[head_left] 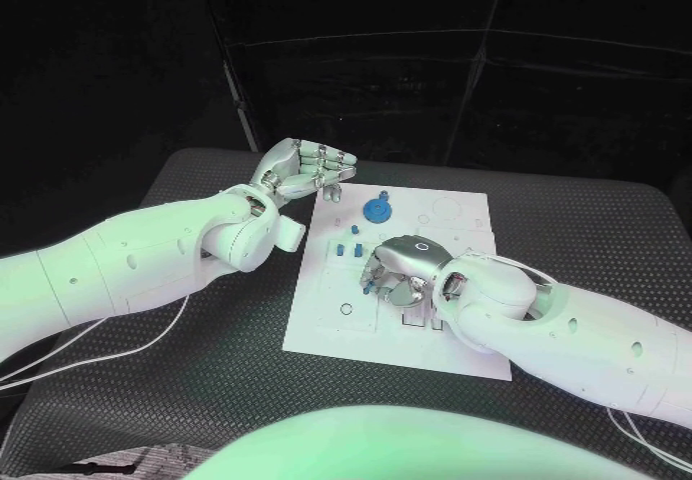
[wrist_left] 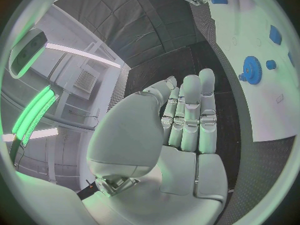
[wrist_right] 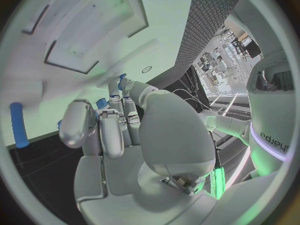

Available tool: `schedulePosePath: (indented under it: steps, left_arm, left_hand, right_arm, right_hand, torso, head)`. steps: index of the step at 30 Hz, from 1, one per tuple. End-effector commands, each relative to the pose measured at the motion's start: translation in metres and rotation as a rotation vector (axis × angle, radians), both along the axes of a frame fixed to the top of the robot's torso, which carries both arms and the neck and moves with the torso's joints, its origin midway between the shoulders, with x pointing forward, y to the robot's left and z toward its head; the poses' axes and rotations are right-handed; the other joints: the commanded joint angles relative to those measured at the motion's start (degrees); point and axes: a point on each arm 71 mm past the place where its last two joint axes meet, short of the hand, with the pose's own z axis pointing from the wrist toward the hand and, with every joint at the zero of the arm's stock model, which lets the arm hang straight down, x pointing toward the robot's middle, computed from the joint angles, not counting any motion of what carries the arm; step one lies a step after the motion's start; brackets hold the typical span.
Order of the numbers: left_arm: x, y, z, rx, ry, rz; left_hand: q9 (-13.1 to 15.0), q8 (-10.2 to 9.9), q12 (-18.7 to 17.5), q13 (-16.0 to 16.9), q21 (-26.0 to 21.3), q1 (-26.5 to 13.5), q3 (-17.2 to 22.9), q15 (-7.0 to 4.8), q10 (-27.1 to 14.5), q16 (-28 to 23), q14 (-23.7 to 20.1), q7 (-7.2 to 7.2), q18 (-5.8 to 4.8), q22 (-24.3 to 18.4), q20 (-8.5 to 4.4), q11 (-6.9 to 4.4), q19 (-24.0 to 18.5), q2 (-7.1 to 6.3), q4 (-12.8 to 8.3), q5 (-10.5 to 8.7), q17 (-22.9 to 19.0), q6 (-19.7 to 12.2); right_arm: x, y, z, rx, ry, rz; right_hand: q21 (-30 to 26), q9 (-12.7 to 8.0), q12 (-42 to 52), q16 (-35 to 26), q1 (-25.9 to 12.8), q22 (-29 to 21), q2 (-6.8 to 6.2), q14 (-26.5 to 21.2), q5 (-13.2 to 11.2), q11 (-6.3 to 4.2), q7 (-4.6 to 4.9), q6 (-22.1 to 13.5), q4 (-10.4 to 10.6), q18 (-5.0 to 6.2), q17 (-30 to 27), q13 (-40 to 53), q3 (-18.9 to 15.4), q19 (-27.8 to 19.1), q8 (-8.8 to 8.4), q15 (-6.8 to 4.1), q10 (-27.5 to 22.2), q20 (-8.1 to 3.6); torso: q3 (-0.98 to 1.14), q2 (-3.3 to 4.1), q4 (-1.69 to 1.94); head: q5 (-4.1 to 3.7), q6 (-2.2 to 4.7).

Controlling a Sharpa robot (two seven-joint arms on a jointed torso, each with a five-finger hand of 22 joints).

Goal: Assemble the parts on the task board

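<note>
The white task board (head_left: 459,222) lies in the middle of the table. A blue gear (head_left: 376,209) sits near its far left, with small blue parts (head_left: 352,231) just in front of it. My right hand (head_left: 405,264) hovers low over the board's middle, fingers curled down, and pinches a small blue part (wrist_right: 102,103) at its fingertips. A blue peg (wrist_right: 19,125) shows beside that hand. My left hand (head_left: 297,170) floats off the board's far left corner, fingers side by side, holding nothing. In the left wrist view the gear (wrist_left: 250,69) lies beyond my left hand's fingers (wrist_left: 189,112).
The board has empty recesses (wrist_right: 72,60) and slots around my right hand. Black textured table (head_left: 216,330) surrounds the board, with open room to the left and front. Thin cables (head_left: 87,335) trail under my left arm.
</note>
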Motion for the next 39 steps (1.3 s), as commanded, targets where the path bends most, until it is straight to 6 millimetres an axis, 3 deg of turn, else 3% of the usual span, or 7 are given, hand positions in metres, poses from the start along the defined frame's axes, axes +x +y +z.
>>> schedulePosePath:
  steps: [1, 15, 28, 33, 35, 39]
  left_arm:
    - [0.0004, -0.001, 0.001, -0.007, 0.002, -0.009]
    - [0.0007, -0.0035, 0.0006, -0.009, 0.004, -0.015]
    - [0.0007, -0.003, 0.0002, -0.008, 0.009, -0.017]
    - [0.0008, -0.0026, 0.0, -0.008, 0.01, -0.017]
    - [0.0009, -0.0026, -0.0001, -0.007, 0.011, -0.018]
    - [0.001, -0.0026, -0.0002, -0.007, 0.012, -0.019]
  left_hand:
    - [-0.07, -0.24, 0.24, -0.09, -0.2, -0.53, 0.23, 0.03, -0.46, -0.31, -0.5, 0.06, 1.05, -0.06, 0.07, 0.01, -0.4, 0.02, 0.0, 0.04, -0.06, -0.51]
    - [-0.08, -0.25, 0.25, -0.09, -0.24, -0.57, 0.23, 0.06, -0.54, -0.35, -0.53, 0.1, 1.05, -0.1, 0.1, 0.05, -0.42, 0.02, 0.01, 0.03, -0.09, -0.58]
    - [-0.07, -0.24, 0.28, -0.1, -0.28, -0.62, 0.23, 0.08, -0.6, -0.39, -0.54, 0.13, 1.05, -0.14, 0.12, 0.08, -0.44, 0.05, 0.02, 0.03, -0.11, -0.62]
    - [-0.07, -0.25, 0.28, -0.1, -0.28, -0.63, 0.23, 0.09, -0.61, -0.4, -0.54, 0.13, 1.05, -0.15, 0.13, 0.08, -0.44, 0.04, 0.03, 0.03, -0.11, -0.63]
    - [-0.08, -0.25, 0.29, -0.1, -0.3, -0.67, 0.22, 0.1, -0.66, -0.41, -0.55, 0.15, 1.05, -0.17, 0.14, 0.1, -0.45, 0.04, 0.04, 0.03, -0.12, -0.67]
    - [-0.08, -0.25, 0.29, -0.1, -0.3, -0.67, 0.22, 0.1, -0.66, -0.41, -0.55, 0.15, 1.05, -0.17, 0.14, 0.1, -0.45, 0.04, 0.04, 0.03, -0.12, -0.67]
  right_arm:
    - [-0.0011, 0.0008, -0.0024, -0.029, 0.008, 0.008]
    - [-0.0036, 0.0086, -0.0058, -0.054, -0.005, 0.013]
    - [-0.0052, 0.0104, -0.0063, -0.062, -0.007, 0.016]
    - [-0.0044, 0.0093, -0.0047, -0.038, -0.019, 0.007]
    - [-0.0039, 0.0083, -0.0031, -0.018, -0.032, 0.001]
    - [-0.0043, 0.0069, -0.0002, 0.013, -0.051, -0.001]
  right_hand:
    - [0.26, 0.09, 0.0, 0.07, -0.32, 0.06, -0.03, 3.15, 0.11, -0.29, 0.38, 0.21, -0.14, 0.14, 0.78, 0.07, 0.33, 0.31, -0.37, -0.16, 0.56, -0.17]
    - [0.29, 0.14, -0.17, 0.08, -1.38, 0.07, -0.53, 3.14, 0.02, -0.32, 0.32, 0.37, -0.19, 0.15, 0.76, 0.17, -0.14, 0.24, -0.45, -0.15, 0.69, -0.13]
    - [0.26, 0.11, -0.56, -0.03, -2.5, -0.01, -1.07, 3.08, 0.5, -0.33, 0.28, 0.2, -0.13, 0.17, 0.52, 0.17, -0.93, 0.13, -0.72, -0.14, 0.53, -0.11]
    - [-1.5, -0.28, -3.57, -1.51, -4.17, -3.35, -2.27, 2.36, 0.76, 1.23, 1.49, -3.49, 0.17, 0.68, -2.17, -1.11, -1.43, -1.42, -2.3, 1.1, -4.77, 0.66]
    - [-3.43, -0.28, -4.85, -2.96, -4.82, -6.84, -3.18, 1.7, 0.9, 1.9, 1.52, -6.15, 0.17, 1.33, -4.67, -1.31, -2.04, -2.96, -2.31, 1.63, -8.22, 1.26]
    - [-4.93, -0.21, -4.9, -4.16, -4.9, -9.34, -3.6, 1.25, 0.98, 2.11, 1.04, -8.39, -0.03, 1.79, -6.66, -1.16, -2.92, -4.01, -2.23, 1.78, -10.42, 1.57]
  torso:
    - [0.01, -0.02, 0.05]
    - [-0.03, 0.01, -0.06]
    - [0.01, -0.05, 0.06]
    - [0.0, -0.08, -0.1]
    - [0.03, -0.09, -0.1]
    - [0.02, -0.09, -0.03]
  head:
    - [0.14, -0.1]
    - [0.16, -0.31]
    - [0.07, -0.5]
    - [0.09, -0.49]
    - [0.05, -0.46]
    - [-0.01, -0.4]
